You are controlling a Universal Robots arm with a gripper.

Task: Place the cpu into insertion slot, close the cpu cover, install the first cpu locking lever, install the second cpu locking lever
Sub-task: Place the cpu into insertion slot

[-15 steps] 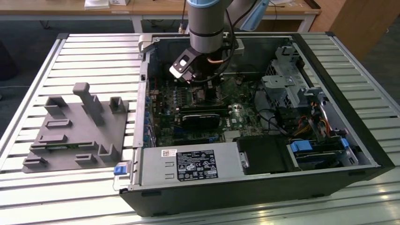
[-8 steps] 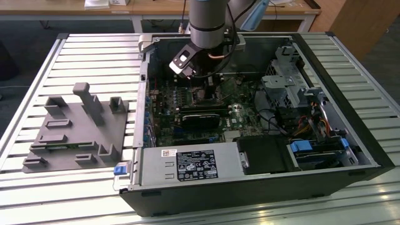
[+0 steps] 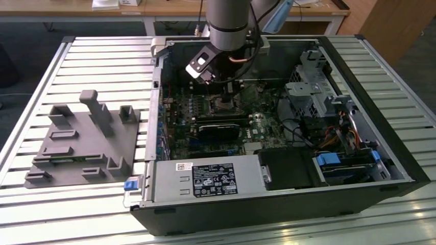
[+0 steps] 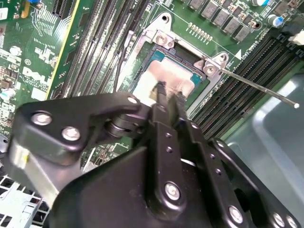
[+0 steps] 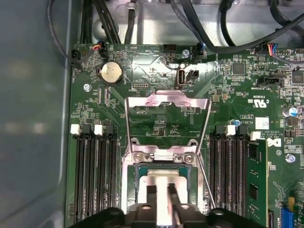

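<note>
I see the hand [image 5: 162,190] w/ fingers a little apart, pinching nothing, tips right over the cpu [image 5: 164,176]; can't tell if touching. Cpu sits in the insertion slot [image 4: 187,53], far part of the open pc case [image 3: 272,214]. Cpu cover [image 5: 164,100] is flipped open, off the slot. Lever rod [image 4: 256,85] is unlatched.

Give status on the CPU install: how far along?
Seemingly done: the pale silvery square cpu lies in the metal-rimmed square insertion slot. In hand: the gripper is right over it in both wrist views. Left: the thin silvery cpu cover frame lies flipped open on the green board, and a thin metal lever rod sticks out unlatched.
</note>
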